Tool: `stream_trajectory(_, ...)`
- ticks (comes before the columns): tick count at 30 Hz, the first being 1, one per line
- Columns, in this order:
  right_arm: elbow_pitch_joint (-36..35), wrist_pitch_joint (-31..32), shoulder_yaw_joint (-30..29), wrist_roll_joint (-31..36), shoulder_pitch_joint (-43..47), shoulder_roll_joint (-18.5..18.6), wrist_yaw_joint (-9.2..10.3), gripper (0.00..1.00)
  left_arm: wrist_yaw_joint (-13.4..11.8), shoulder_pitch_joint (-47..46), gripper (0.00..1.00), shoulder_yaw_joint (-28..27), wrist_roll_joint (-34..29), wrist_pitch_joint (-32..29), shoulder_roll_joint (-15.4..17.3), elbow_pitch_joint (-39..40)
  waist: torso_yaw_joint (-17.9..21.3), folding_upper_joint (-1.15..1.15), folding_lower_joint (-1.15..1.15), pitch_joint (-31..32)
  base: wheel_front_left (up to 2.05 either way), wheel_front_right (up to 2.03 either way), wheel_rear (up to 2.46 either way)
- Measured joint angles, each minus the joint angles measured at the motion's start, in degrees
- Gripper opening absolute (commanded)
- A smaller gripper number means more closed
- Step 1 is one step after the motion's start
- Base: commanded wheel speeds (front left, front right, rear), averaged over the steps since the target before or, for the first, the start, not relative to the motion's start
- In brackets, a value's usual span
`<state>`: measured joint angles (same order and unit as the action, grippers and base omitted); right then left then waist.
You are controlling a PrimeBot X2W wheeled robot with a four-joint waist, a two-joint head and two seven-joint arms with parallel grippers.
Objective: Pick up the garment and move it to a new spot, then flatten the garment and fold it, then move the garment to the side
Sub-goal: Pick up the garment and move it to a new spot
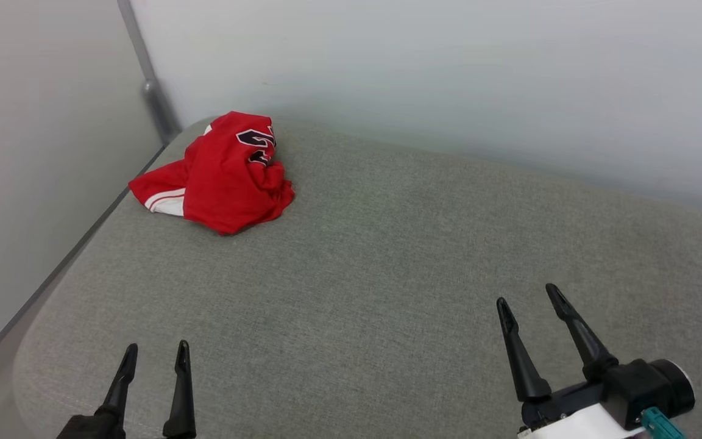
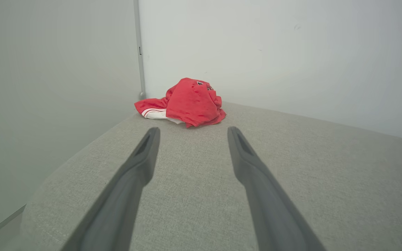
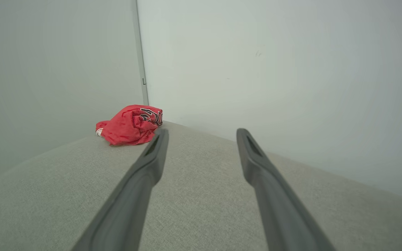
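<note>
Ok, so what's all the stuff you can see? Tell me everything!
garment: one, bright red with a white striped sleeve edge and black lettering, crumpled at the far left corner of the surface.
surface: one, grey fabric, under the garment.
walls: two, pale grey-white, behind and to the left.
pole: one, grey metal, in the corner where the walls meet.
left end effector: one, dark fingers, open and empty, near side, left.
right end effector: one, dark fingers, open and empty, near side, right.
</note>
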<state>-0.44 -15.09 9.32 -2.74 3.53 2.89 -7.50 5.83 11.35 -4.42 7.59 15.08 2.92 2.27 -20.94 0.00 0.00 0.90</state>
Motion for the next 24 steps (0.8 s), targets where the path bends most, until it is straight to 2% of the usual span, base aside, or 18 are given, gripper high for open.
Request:
stream_trajectory(5,-1.5,0.0,-0.1,2.1,-2.6,0.0,0.0,1.0,-0.6,-3.6,1.0,-0.5,1.5,0.0,0.0,0.2,1.7,0.0,0.0,-3.9,0.0,0.0,0.0)
stream_trajectory(8,-2.7,0.0,0.5,3.4,-5.0,0.0,-0.01,1.0,-0.1,-6.6,1.0,-2.7,2.3,0.0,0.2,-0.8,3.2,0.0,0.0,-7.0,0.0,0.0,0.0)
stream_trajectory(11,-4.0,0.0,0.1,4.1,-6.8,0.0,0.0,1.0,0.8,-11.2,1.0,-3.9,3.3,0.0,3.2,-3.8,5.0,0.0,0.0,-10.4,0.0,0.0,0.0)
stream_trajectory(14,-4.8,0.0,0.0,4.8,-8.0,0.0,-0.01,1.0,1.3,-16.7,1.0,-4.0,5.5,-0.4,8.4,-7.9,7.0,0.0,0.0,-13.9,0.0,0.0,0.0)
stream_trajectory(15,-5.3,0.0,-0.2,5.5,-8.9,0.0,-0.01,1.0,1.5,-23.6,1.0,-3.2,9.7,-5.9,14.3,-10.8,8.9,0.0,0.01,-17.2,0.0,0.0,0.0)
stream_trajectory(19,-6.1,0.0,-0.2,6.1,-10.4,0.3,0.0,1.0,1.6,-32.1,1.0,1.3,19.2,-16.7,23.7,-12.2,11.3,0.0,0.01,-21.4,0.0,0.0,0.0)
stream_trajectory(24,-7.1,0.0,-0.5,6.2,-12.2,0.4,0.0,1.0,1.6,-41.4,1.0,5.2,30.5,-27.0,36.0,-13.2,14.4,0.0,0.01,-25.8,0.0,0.0,0.0)
